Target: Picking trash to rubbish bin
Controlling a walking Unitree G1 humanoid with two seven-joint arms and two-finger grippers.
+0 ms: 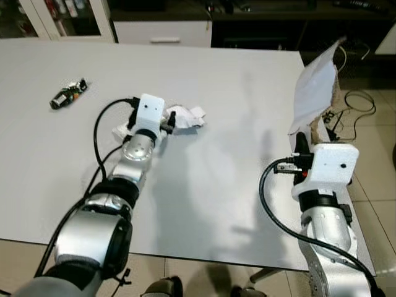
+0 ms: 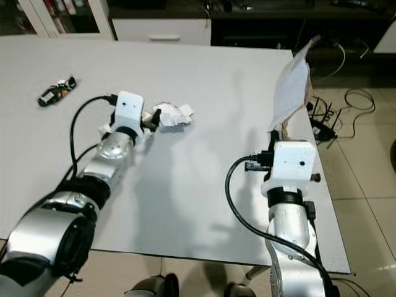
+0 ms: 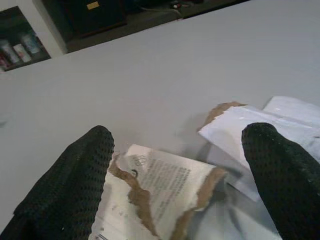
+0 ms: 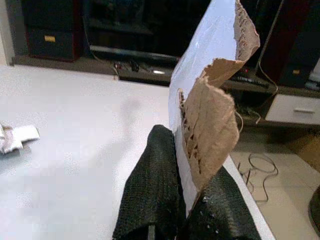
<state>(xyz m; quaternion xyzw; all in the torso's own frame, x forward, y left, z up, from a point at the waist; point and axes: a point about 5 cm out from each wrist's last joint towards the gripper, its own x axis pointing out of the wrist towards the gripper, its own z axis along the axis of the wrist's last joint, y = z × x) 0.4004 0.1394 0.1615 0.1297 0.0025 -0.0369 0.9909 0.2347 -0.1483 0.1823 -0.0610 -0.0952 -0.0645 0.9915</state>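
Torn paper scraps (image 3: 165, 190) lie on the table (image 1: 235, 154) between the spread fingers of the left gripper (image 3: 180, 165), while the right gripper (image 4: 185, 200) pinches a ripped white mailer (image 4: 210, 85) upright.

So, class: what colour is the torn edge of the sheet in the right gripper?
Brown on the torn sheet, which is otherwise white; clearest in the right wrist view.

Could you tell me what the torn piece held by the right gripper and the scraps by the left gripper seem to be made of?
The torn piece in the shut right gripper looks like paper-faced cardboard: smooth white face, fibrous brown torn edges. The scraps between the open left gripper's fingers look the same, one printed with small text, with ragged brown tears. Both seem matte; coating cannot be told.
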